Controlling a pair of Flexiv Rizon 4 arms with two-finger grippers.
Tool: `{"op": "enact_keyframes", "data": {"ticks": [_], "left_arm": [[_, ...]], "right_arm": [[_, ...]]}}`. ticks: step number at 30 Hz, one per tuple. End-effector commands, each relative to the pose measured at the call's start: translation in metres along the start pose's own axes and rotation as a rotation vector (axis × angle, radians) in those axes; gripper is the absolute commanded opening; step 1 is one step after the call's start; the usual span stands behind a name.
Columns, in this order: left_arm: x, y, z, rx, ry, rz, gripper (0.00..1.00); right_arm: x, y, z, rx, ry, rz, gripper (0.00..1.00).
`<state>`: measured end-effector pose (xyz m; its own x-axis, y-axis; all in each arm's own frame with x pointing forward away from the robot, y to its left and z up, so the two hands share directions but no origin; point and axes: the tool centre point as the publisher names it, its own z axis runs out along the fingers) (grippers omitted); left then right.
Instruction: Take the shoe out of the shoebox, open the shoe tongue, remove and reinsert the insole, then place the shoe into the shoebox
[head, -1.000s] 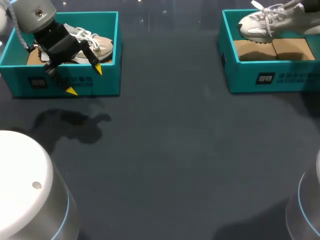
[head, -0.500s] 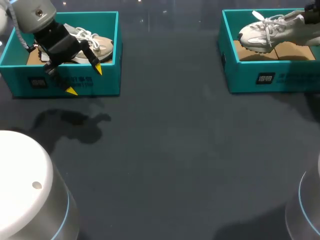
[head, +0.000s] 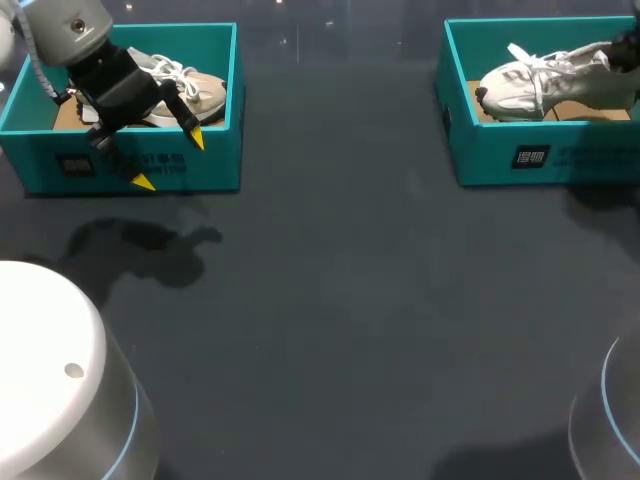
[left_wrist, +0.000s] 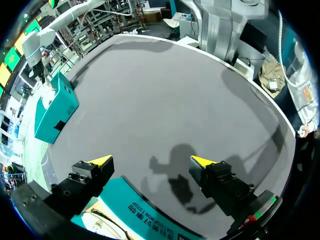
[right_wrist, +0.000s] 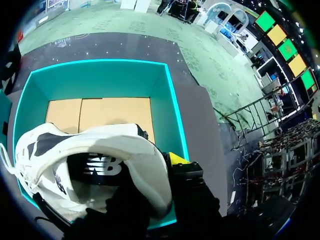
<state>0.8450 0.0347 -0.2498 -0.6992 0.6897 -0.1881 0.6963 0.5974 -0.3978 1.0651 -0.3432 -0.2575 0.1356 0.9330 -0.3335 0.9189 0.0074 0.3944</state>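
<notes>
Slowly, over the last second, the white shoe (head: 540, 85) has come down. Before, it hung higher, over the far part of the right shoebox (head: 500, 150); now it sits lower, inside the walls, with the toe pointing to the middle of the desk (head: 350, 300) and the heel a little raised. I cannot see whether the sole already touches the cardboard floor.

The right end effector (right_wrist: 167, 162) grips this shoe at the heel. In the right wrist view only one yellow tip shows, pressed against the heel beside the box wall; the other is hidden by the shoe.

The left end effector (head: 170, 160) has not moved at all. It hangs with fingers spread apart over the front wall of the left shoebox (head: 215, 165), holding nothing, and a second shoe (head: 200, 90) lies inside that box.

To my judgement, the last step is nearly finished on the right side: the shoe must only settle flat before the fingers let go.
</notes>
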Motion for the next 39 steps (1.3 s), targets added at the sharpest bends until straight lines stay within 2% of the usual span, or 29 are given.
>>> {"op": "enact_keyframes", "data": {"ticks": [1, 4, 8, 16, 39], "left_arm": [[0.000, 0.000, 0.000, -0.002, 0.001, 0.001, 1.00], [0.000, 0.000, 0.000, -0.002, 0.001, 0.001, 1.00], [0.000, 0.000, 0.000, -0.002, 0.001, 0.001, 1.00], [0.000, 0.000, 0.000, -0.002, 0.001, 0.001, 1.00], [0.000, 0.000, 0.000, -0.002, 0.001, 0.001, 1.00]], "right_arm": [[-0.002, -0.005, -0.004, -0.023, 0.002, 0.002, 0.00], [-0.002, -0.005, -0.004, -0.023, 0.002, 0.002, 0.00], [-0.001, -0.016, 0.003, 0.047, -0.026, 0.014, 0.00], [-0.001, -0.034, 0.010, 0.108, -0.044, 0.036, 0.00], [0.015, -0.067, 0.044, 0.163, -0.055, 0.037, 0.00]]}}
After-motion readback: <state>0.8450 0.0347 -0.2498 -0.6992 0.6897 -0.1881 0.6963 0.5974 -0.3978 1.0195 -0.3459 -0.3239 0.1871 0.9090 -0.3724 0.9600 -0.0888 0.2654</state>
